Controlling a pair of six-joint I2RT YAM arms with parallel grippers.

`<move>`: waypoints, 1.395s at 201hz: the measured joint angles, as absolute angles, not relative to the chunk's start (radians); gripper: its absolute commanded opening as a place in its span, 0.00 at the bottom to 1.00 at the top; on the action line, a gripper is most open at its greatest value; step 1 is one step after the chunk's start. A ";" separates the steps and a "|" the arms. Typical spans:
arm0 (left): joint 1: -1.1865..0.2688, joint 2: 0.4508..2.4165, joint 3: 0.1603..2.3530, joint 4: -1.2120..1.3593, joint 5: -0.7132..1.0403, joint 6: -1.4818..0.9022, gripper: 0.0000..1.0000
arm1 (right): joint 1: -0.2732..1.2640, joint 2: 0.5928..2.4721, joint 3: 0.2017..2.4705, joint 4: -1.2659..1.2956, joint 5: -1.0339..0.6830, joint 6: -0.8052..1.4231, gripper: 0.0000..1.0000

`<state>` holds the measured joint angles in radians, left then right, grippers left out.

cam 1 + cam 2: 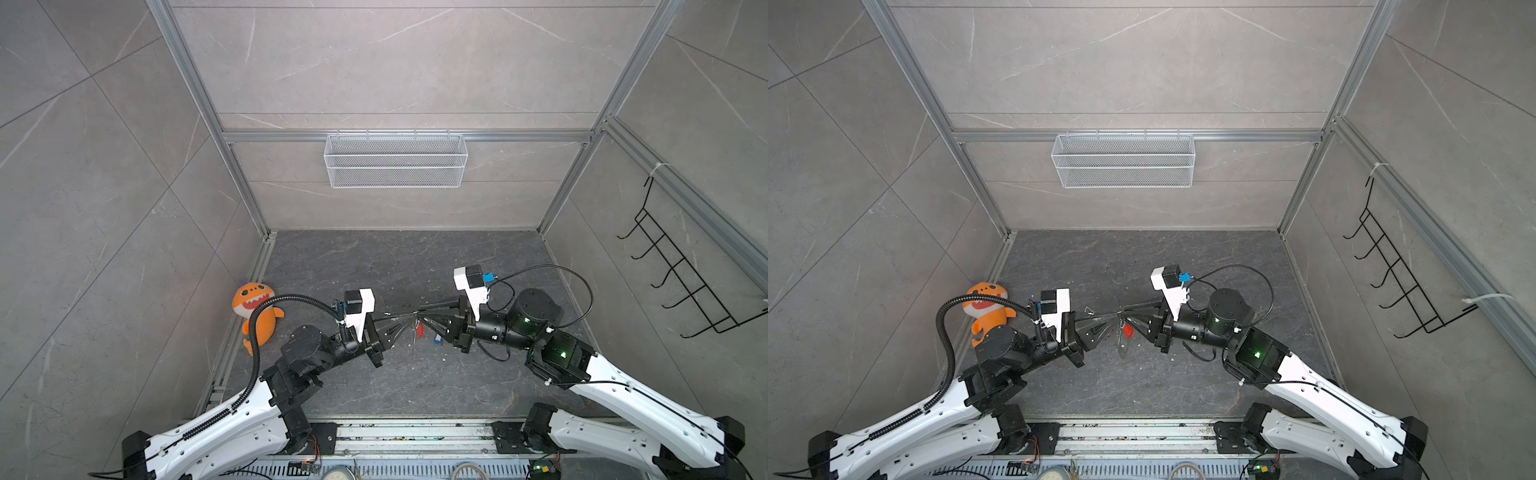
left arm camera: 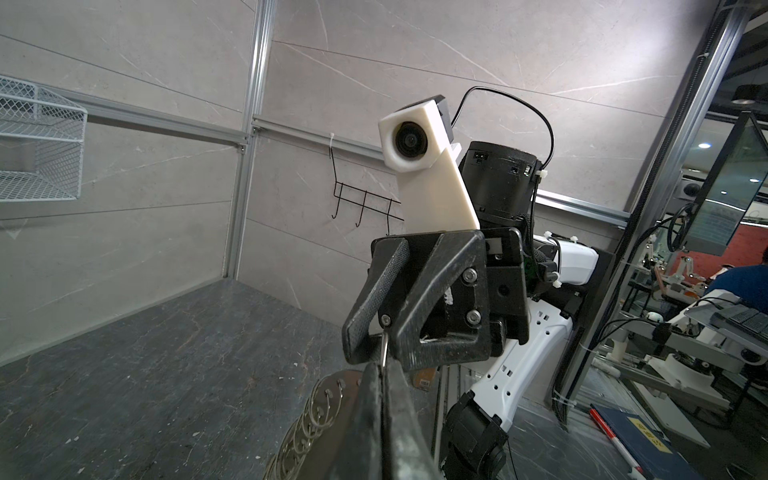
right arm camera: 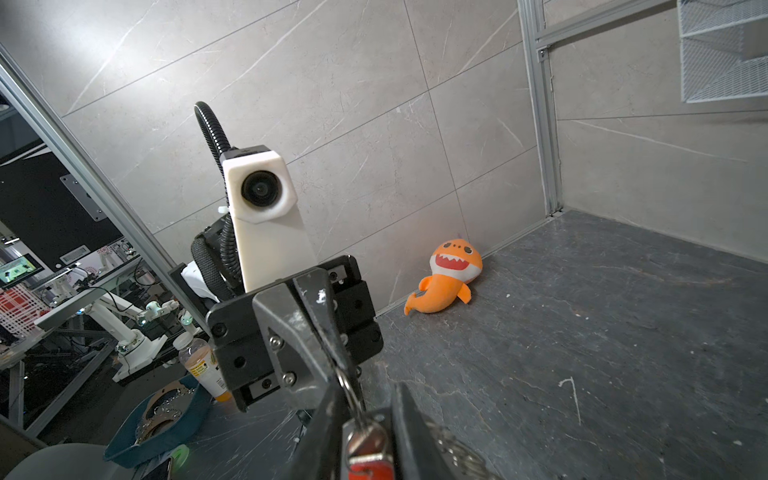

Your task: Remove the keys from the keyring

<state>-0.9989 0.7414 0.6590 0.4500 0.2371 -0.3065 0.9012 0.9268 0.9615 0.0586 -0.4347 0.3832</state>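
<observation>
Left gripper [image 1: 410,317]: reaches in from the left to mid-scene, above the floor [image 1: 415,257]; jaws clenched on the keyring [image 3: 345,380].
Right gripper [image 1: 422,314]: comes in from the right, tip to tip with the left gripper; its fingers [image 3: 409,432] stand narrowly apart on either side of the red key's head. I cannot tell whether they pinch it.
Keyring: held in the air between the two tips; the silver ring runs from the left jaws into the gap of the right ones.
Red key [image 3: 370,453]: on the ring; in both top views its tag hangs just below the meeting tips [image 1: 420,328].
Fob [image 2: 328,399]: grey disc with the chain, hanging under the left gripper, clear of the floor [image 1: 1122,349].
Blue key [image 1: 437,340]: seen in a top view under the right gripper's near finger. I cannot tell whether it hangs or lies on the floor.
Plush [image 1: 255,307]: orange, on the floor at the left wall, well apart from the grippers.
Basket [image 1: 395,160]: white mesh, on the far wall.
Hook rack [image 1: 681,274]: black wire, on the right wall.
</observation>
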 measured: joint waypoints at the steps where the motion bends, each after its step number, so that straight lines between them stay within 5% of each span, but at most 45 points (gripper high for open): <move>1: -0.999 0.741 0.659 0.450 0.237 -0.307 0.00 | 0.901 0.927 0.962 0.059 -0.435 0.383 0.23; 22: -0.999 0.741 0.659 0.450 0.237 -0.307 0.00 | 0.901 0.928 0.964 0.059 -0.448 0.386 0.22; 69: -0.999 0.735 0.660 0.446 0.237 -0.316 0.00 | 0.903 0.927 0.969 0.051 -0.461 0.384 0.00; 94: -0.999 0.721 0.661 0.418 0.237 -0.317 0.27 | 0.909 0.926 0.993 -0.004 -0.461 0.370 0.00; 114: -1.001 0.685 0.663 0.360 0.236 -0.318 0.38 | 0.908 0.921 1.026 -0.091 -0.452 0.355 0.00; 200: -1.001 0.645 0.857 -0.005 0.307 -0.283 0.43 | 0.908 1.048 1.340 -0.567 -0.467 0.197 0.00; 280: -1.001 0.794 0.923 -0.196 0.487 -0.276 0.31 | 0.929 1.141 1.481 -0.882 -0.525 0.008 0.00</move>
